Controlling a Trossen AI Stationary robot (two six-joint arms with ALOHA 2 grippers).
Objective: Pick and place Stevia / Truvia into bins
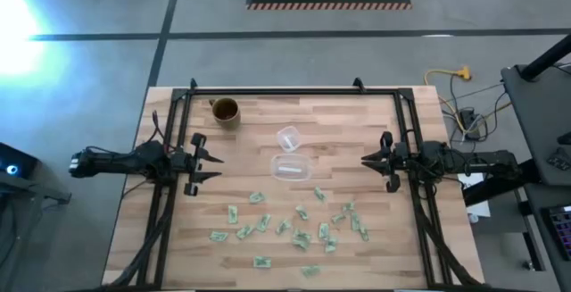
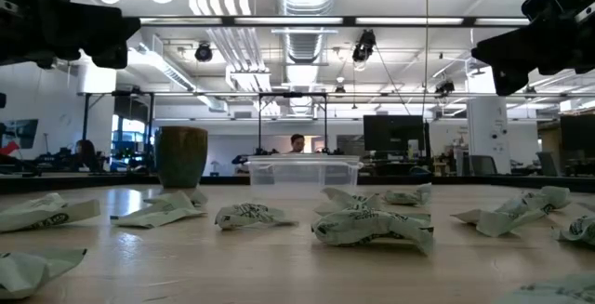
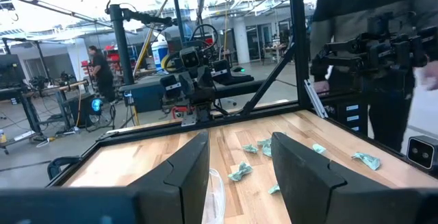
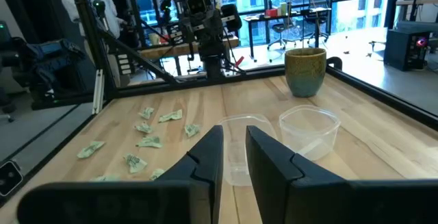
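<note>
We found the bin (image 1: 291,167) empty, packets (image 1: 294,231) all on the table (image 1: 357,122); left gripper (image 1: 212,162) spread, right gripper (image 1: 368,160) nearly closed, grasping nothing.

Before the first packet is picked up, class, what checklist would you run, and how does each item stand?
1. Left gripper open, holding nothing: ok.
2. Right gripper holding nothing: ok; fingers apart by a narrow gap.
3. Bin upright at mid-table: ok.
4. Bin holds no packets: ok.
5. Packets loose on the table, apart from the bin: ok.
6. Mug and cup out of the path: cup sits close behind the bin, cannot tell.
</note>
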